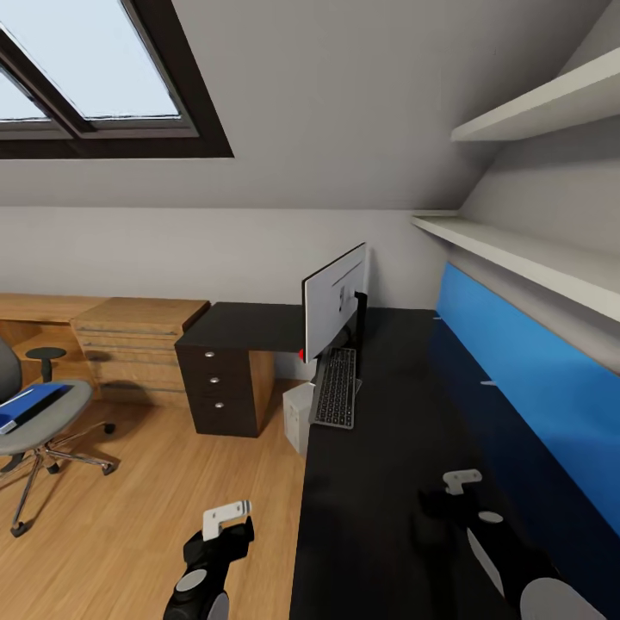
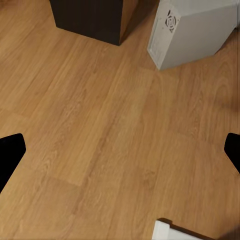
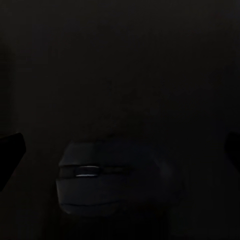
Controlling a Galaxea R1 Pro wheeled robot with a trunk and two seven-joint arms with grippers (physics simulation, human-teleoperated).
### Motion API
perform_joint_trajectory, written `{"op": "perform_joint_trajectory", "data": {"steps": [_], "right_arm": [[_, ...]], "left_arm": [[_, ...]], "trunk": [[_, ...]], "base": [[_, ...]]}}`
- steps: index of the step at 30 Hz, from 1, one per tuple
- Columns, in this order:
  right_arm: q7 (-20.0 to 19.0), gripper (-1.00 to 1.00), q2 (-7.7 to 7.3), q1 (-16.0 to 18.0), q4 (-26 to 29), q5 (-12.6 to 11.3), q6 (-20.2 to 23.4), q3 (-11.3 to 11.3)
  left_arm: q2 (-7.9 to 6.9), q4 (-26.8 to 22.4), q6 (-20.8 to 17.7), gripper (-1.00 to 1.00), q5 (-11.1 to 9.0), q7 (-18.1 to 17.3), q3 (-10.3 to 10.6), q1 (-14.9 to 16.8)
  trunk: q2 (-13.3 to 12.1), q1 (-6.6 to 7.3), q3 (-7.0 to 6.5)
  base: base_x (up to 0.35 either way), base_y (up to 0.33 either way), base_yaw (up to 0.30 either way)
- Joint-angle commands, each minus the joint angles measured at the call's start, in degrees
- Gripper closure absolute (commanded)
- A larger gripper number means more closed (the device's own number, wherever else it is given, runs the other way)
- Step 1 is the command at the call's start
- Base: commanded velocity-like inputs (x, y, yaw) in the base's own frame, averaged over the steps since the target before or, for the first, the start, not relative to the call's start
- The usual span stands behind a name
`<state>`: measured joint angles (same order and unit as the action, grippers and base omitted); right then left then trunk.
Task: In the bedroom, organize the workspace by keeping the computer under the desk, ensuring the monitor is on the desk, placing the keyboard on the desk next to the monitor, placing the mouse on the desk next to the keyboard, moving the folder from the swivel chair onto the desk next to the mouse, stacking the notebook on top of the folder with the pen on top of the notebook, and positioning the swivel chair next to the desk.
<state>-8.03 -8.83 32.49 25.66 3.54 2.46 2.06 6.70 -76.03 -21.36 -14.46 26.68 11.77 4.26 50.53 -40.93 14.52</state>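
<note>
Right gripper (image 1: 452,492) poised over the black desk (image 1: 387,448), jaws spread wide and empty, mouse (image 3: 107,186) on the desk below between the fingertips, keyboard (image 1: 336,387) farther along the desk by the monitor (image 1: 334,301), left gripper (image 1: 226,519) wide open beside the desk, over floor.

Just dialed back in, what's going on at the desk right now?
The right gripper hovers open just above the mouse on the black desk, nothing held. The left gripper hangs open over the wood floor. The monitor and keyboard are on the desk, with the computer on the floor beneath. The blue folder lies on the swivel chair.
</note>
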Motion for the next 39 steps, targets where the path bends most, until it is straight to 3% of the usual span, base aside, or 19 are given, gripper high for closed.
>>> {"op": "perform_joint_trajectory", "data": {"steps": [1, 19, 22, 39], "right_arm": [[-0.3, -1.0, 0.03, 0.1, 0.3, 0.1, 0.7, 0.2], [-1.8, -1.0, 0.23, 0.5, 5.7, -4.3, 2.8, 0.4], [-1.0, -1.0, 0.49, 0.5, 6.1, -3.9, 2.4, 0.4], [-0.1, -1.0, 1.0, 0.5, 6.3, -3.2, 2.0, 0.5]], "left_arm": [[-0.02, -0.2, -0.2, -1.0, -0.5, 0.5, 0.1, 0.0], [-0.31, -2.2, -0.2, -1.0, -0.6, 0.6, -0.1, 0.1], [0.12, -2.1, -0.1, -1.0, -0.4, 0.6, 0.0, 0.2], [-0.8, -2.1, 0.0, -1.0, -0.4, 0.5, 0.3, 0.2]], "trunk": [[0.1, -0.01, 0.08], [0.1, -0.01, 0.08], [0.1, -0.01, 0.08], [0.1, -0.01, 0.08]], "base": [[0.0, 0.0, 0.0], [0.0, 0.0, 0.0], [0.0, 0.0, 0.0], [-0.032, 0.0, 0.0]]}}
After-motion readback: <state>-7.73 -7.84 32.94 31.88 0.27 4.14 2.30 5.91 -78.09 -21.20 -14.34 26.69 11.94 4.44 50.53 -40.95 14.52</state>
